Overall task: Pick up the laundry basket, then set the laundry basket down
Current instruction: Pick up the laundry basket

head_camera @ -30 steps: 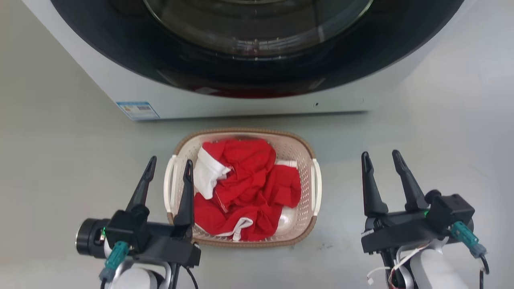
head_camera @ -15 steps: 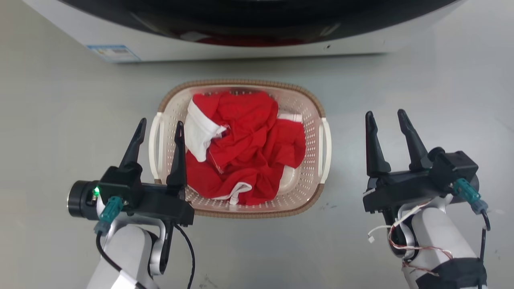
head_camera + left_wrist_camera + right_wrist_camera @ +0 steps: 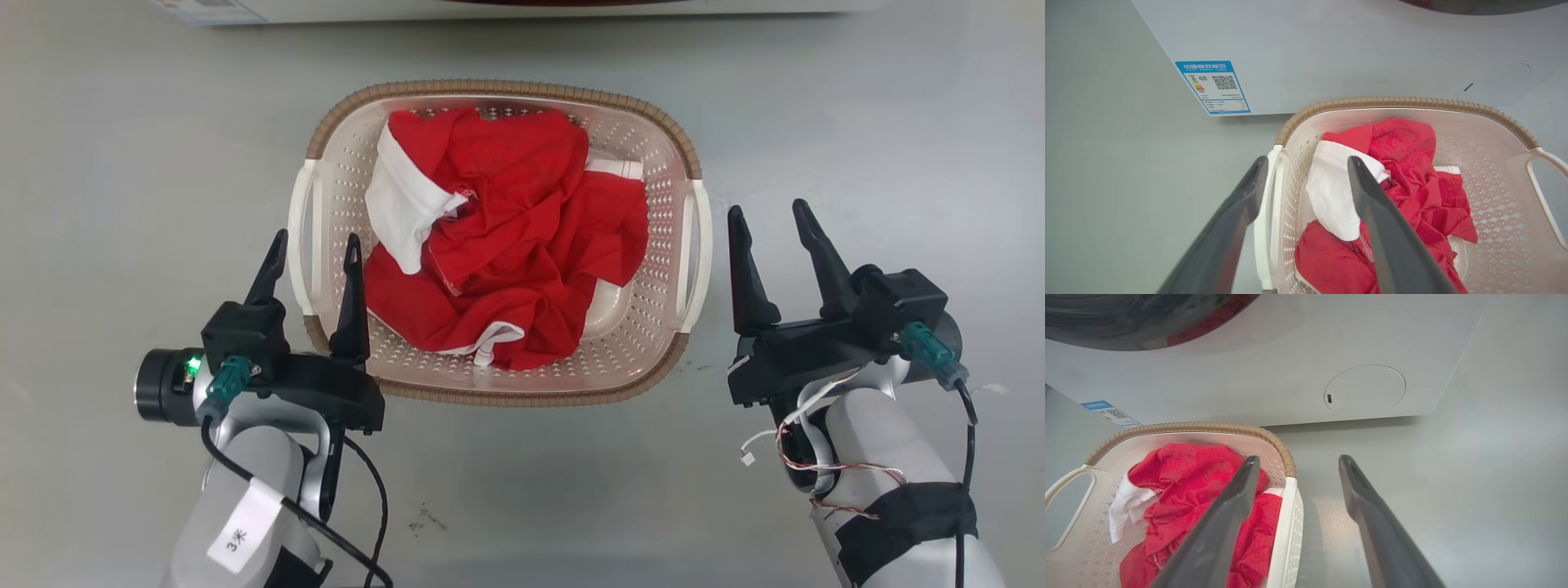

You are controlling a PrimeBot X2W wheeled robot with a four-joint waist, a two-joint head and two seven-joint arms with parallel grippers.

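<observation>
Both handles are best straddled and closed on together, so that the laundry basket (image 3: pixel 498 86) is lifted level and its clothing (image 3: pixel 522 245) is not tipped out. The basket is seen on the floor (image 3: pixel 122 163) before the washer (image 3: pixel 1331 41). The left gripper (image 3: pixel 317 237) is held open with the left handle (image 3: pixel 300 204) between its fingers. The right gripper (image 3: pixel 767 208), also open, is placed just outside the right handle (image 3: pixel 702 245), not yet around it.
</observation>
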